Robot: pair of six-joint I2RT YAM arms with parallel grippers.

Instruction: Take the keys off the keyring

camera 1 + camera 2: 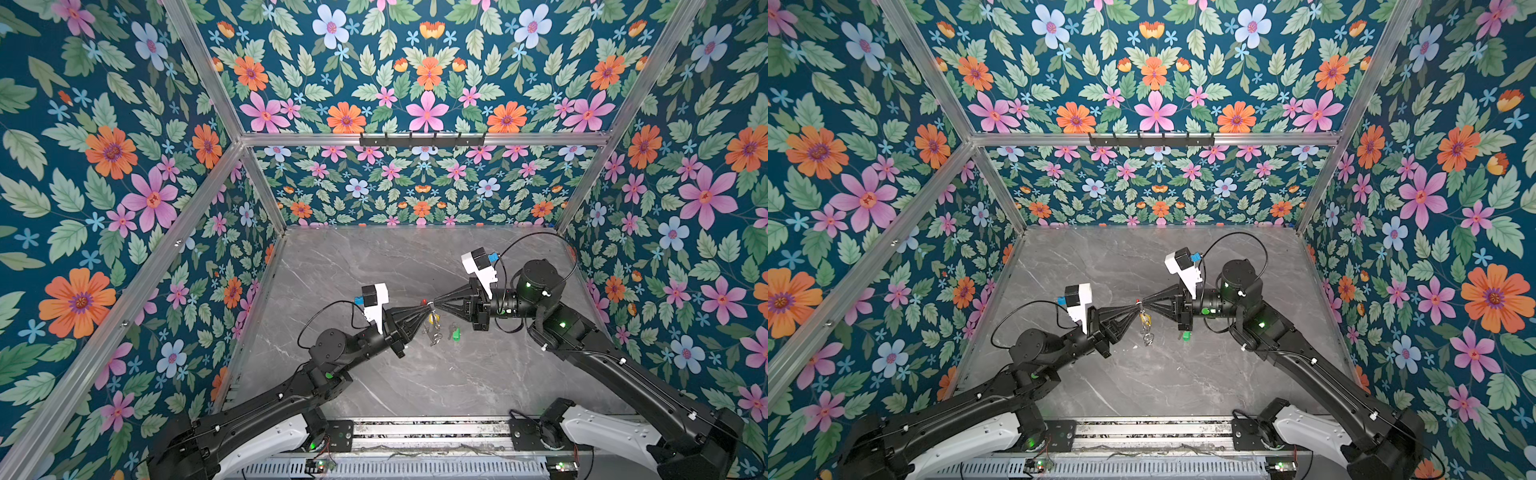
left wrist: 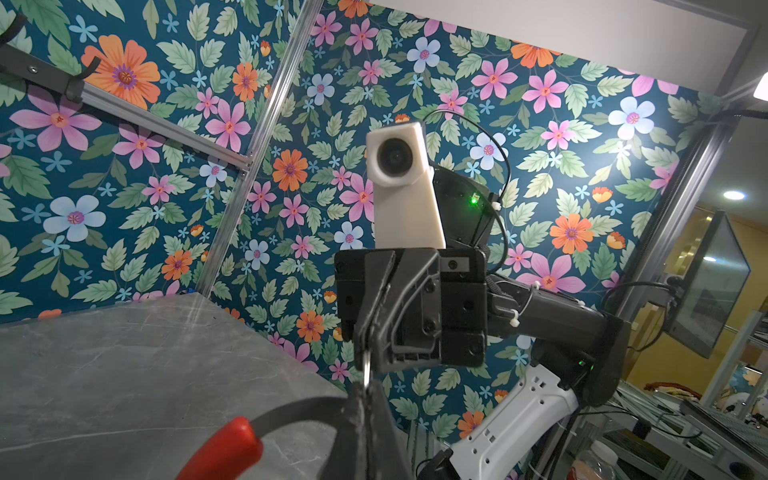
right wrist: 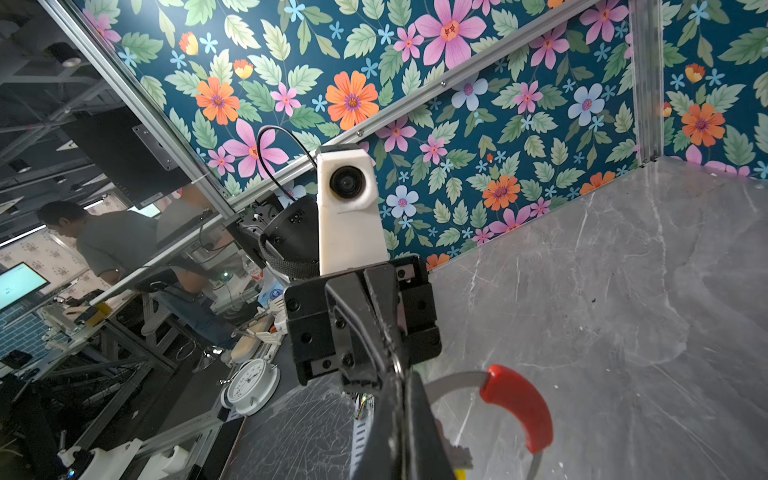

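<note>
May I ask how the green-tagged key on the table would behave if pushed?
The green-tagged key lies flat, so it would probably slide rather than roll. The table looks smooth, so it may skid easily. Small and thin, it is likely light and awkward to pinch.

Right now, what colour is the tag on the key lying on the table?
Green; the tag shows best in a top view.

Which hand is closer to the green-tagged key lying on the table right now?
Right. The green-tagged key lies on the table well below both hands, only slightly nearer the right one.
</note>
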